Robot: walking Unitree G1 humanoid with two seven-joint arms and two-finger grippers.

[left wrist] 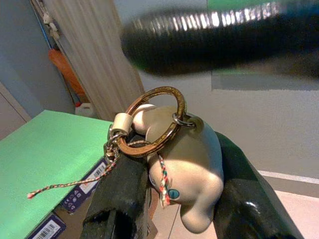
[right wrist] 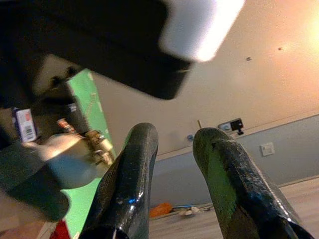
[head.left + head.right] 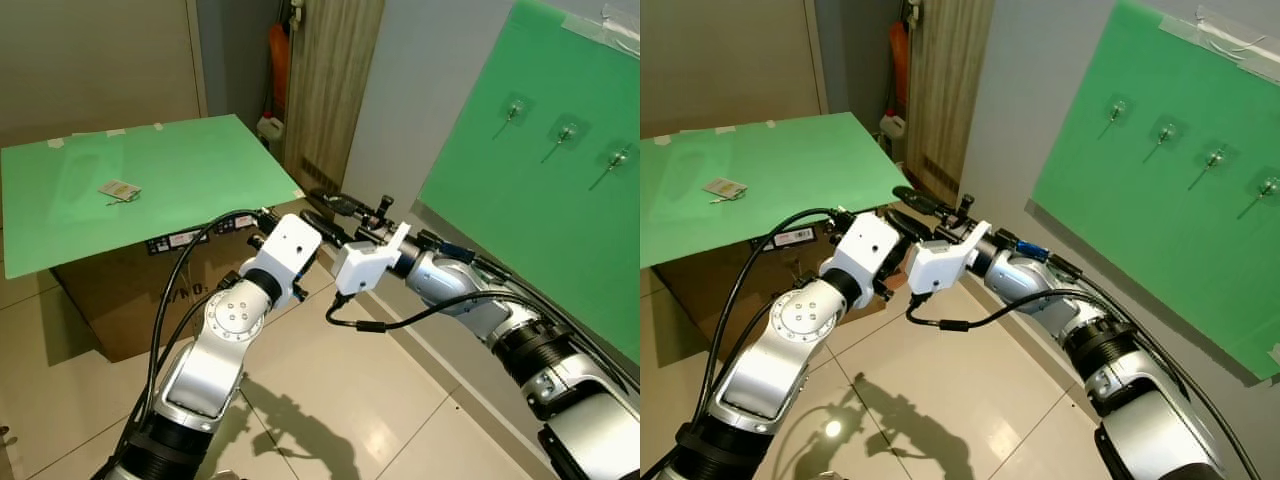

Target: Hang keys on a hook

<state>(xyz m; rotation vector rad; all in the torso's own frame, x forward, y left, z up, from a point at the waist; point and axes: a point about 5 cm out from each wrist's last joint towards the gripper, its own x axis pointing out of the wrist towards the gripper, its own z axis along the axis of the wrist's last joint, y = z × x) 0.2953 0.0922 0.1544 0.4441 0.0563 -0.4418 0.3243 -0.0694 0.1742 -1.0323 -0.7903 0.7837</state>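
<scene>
Keys (image 1: pixel 164 149) are already off the surface (image 3: pixel 190 165) and in my left gripper (image 1: pixel 179 199), so the pickup is done; the hanging itself is all still ahead. The hooks (image 3: pixel 565 135) sit in a row on the green board (image 3: pixel 500 200) on the wall to my right, well apart from both arms. My left gripper is closed on the cream-coloured charm, its fingers pinching it from either side, with the brass ring (image 1: pixel 154 122) standing free above them and a braided cord draped across one of them. My right gripper (image 2: pixel 174 164) hangs just beside it, fingers parted by a moderate gap and holding nothing. I judge a handover to the right arm comes next.
</scene>
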